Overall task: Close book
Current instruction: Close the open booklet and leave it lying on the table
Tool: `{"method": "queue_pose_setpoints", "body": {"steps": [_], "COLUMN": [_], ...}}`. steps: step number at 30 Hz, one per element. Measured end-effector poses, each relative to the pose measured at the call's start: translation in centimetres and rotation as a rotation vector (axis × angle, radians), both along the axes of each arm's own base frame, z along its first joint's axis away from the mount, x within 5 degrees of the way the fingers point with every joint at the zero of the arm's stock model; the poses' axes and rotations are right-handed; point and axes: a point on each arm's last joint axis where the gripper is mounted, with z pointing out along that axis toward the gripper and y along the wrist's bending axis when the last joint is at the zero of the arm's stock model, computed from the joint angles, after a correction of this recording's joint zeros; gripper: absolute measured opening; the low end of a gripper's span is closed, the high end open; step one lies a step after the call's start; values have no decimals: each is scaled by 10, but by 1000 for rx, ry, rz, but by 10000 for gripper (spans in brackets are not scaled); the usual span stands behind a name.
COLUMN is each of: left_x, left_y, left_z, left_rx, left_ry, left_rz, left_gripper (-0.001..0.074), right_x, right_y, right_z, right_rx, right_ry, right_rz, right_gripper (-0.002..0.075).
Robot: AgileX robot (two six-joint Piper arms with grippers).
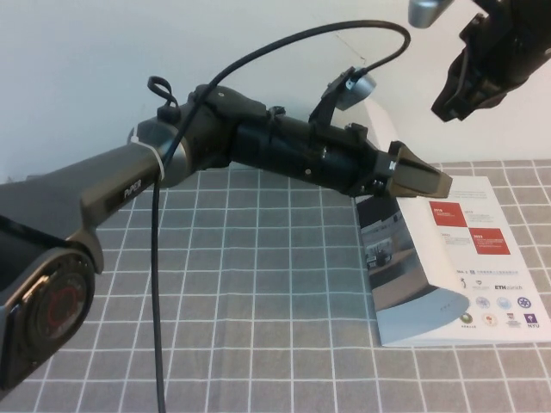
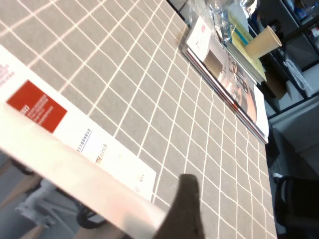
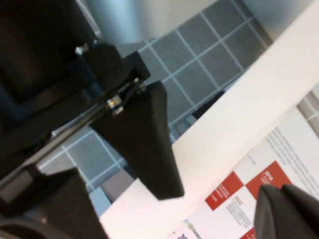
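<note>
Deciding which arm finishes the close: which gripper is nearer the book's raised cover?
Left. The left gripper is at the top edge of the raised cover; the right gripper hangs above, apart.

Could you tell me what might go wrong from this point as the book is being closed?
1. The glossy grey lifted page of the white booklet with red squares stands half raised and curved at the left gripper. It may crease, or slip off and flop back open.
2. Nothing pins the booklet to the grey checked cloth, so a push may slide it.
3. The right gripper hangs above the booklet near the left gripper, so they might collide.
</note>
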Motion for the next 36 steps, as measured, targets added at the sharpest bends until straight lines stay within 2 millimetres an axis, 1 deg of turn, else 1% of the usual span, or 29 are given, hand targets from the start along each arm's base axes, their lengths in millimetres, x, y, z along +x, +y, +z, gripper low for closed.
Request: {"method": "queue_pose_setpoints", "body": {"steps": [2, 7, 11, 15, 17, 19, 22, 24, 25, 27, 28, 30, 33, 36], "left_x": [2, 5, 2, -1, -3, -2, 4, 9, 12, 14, 15, 11, 0, -15], "left_y": [0, -1, -5, -7, -5, 0, 13, 25, 30, 42, 45, 54, 68, 81], "left_z": [7, 36, 62, 79, 86, 93, 104, 110, 112, 118, 119, 129, 150, 177], "left_rx": [-7, -47, -85, -103, -89, -49, 46, 125, 156, 234, 262, 324, 423, 475], "left_ry": [-20, -99, -173, -193, -185, -184, -211, -230, -234, -252, -256, -295, -362, -429], "left_rz": [3, -18, -45, -62, -74, -68, -25, 25, 49, 106, 125, 160, 223, 287], "left_gripper": [593, 606, 578, 529, 487, 410, 250, 122, 86, 36, 26, 11, 4, 1], "right_x": [-4, -11, -12, -12, -12, -12, -12, -10, -8, -2, 3, 10, 19, 23], "right_y": [-2, -4, -4, -5, -5, -5, -4, -3, -3, -1, -1, -2, -2, 0], "right_z": [7, 19, 21, 21, 21, 21, 21, 17, 15, 0, -12, -43, -100, -137], "right_rx": [-1, 3, 6, 9, 14, 15, 24, 26, 25, 10, -12, -66, -129, -129], "right_ry": [-16, -46, -47, -41, -36, -34, -31, -22, -14, 20, 49, 125, 240, 279], "right_rz": [-7, -12, -20, -40, -55, -59, -59, -58, -58, -59, -61, -75, -93, -109], "right_gripper": [-3, -3, -3, -3, -3, -3, -3, -3, -3, -3, -3, -3, -3, -3]}}
